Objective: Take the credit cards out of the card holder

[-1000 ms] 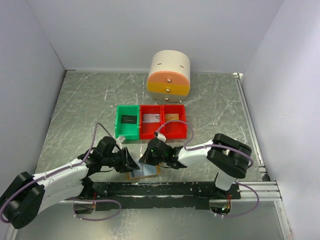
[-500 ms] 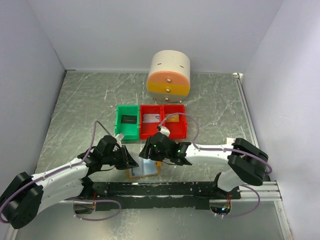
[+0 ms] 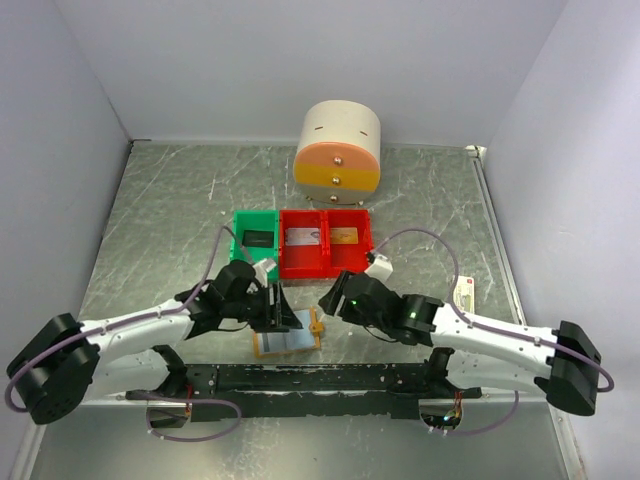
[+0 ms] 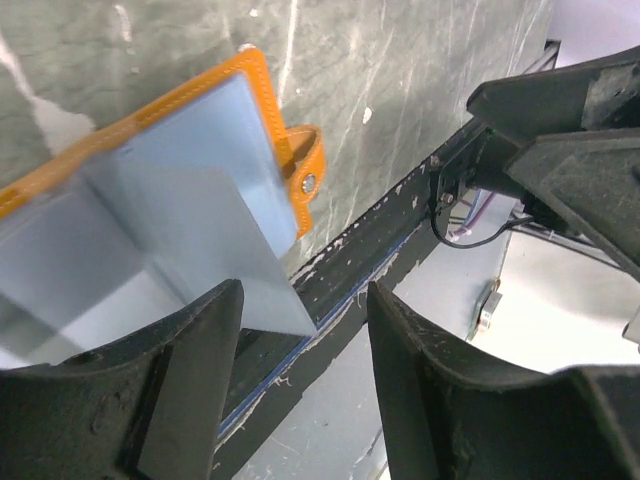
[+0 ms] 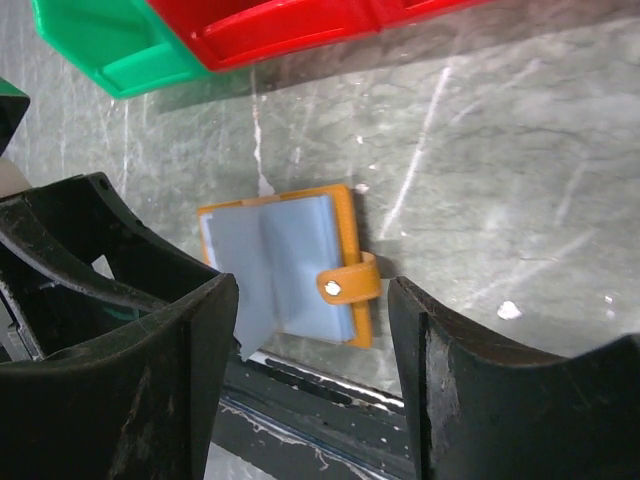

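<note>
The card holder (image 3: pixel 288 341) lies open on the table by the front rail, orange rim around pale blue pockets, one leaf standing up, strap (image 3: pixel 318 327) to its right. It shows in the left wrist view (image 4: pixel 190 190) and the right wrist view (image 5: pixel 290 250). My left gripper (image 3: pixel 277 311) (image 4: pixel 305 292) hovers open just above its left half, holding nothing. Just right of the strap, my right gripper (image 3: pixel 329 300) (image 5: pixel 310 298) is open and empty too. A grey-silver credit card (image 3: pixel 303 236) lies in the middle red bin and a gold one (image 3: pixel 345 235) in the right red bin.
A green bin (image 3: pixel 255 244) (image 5: pixel 110 40) with a dark card and two red bins (image 3: pixel 325 262) (image 5: pixel 290 30) stand behind the holder. A round cream and orange drawer unit (image 3: pixel 338 150) sits at the back. A small white item (image 3: pixel 466 290) lies at the right. The black rail (image 3: pixel 330 376) runs along the front.
The right gripper has opened and drawn back to the right off the holder, its arm stretching out. The left gripper has shifted right over the holder and opened.
</note>
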`<action>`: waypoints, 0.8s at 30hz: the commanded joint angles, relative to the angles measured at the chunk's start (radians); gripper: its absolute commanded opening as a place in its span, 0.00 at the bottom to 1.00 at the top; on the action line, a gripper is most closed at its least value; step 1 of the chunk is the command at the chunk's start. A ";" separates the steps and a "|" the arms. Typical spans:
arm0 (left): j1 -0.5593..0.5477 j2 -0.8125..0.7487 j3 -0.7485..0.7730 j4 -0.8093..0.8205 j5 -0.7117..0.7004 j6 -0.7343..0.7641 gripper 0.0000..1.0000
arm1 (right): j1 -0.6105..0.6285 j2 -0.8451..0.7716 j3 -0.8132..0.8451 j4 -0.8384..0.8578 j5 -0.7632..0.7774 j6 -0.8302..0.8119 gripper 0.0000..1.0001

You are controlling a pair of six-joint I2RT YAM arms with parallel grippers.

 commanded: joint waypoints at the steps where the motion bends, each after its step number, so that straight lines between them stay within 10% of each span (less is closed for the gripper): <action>1: -0.073 0.093 0.071 0.058 -0.047 0.027 0.65 | -0.003 -0.090 -0.045 -0.113 0.080 0.049 0.63; 11: -0.154 0.282 0.132 0.039 -0.116 0.014 0.68 | -0.004 -0.095 -0.070 -0.053 0.009 0.026 0.64; 24: -0.165 -0.103 0.211 -0.493 -0.536 -0.049 0.75 | -0.003 0.056 -0.003 0.142 -0.129 -0.118 0.63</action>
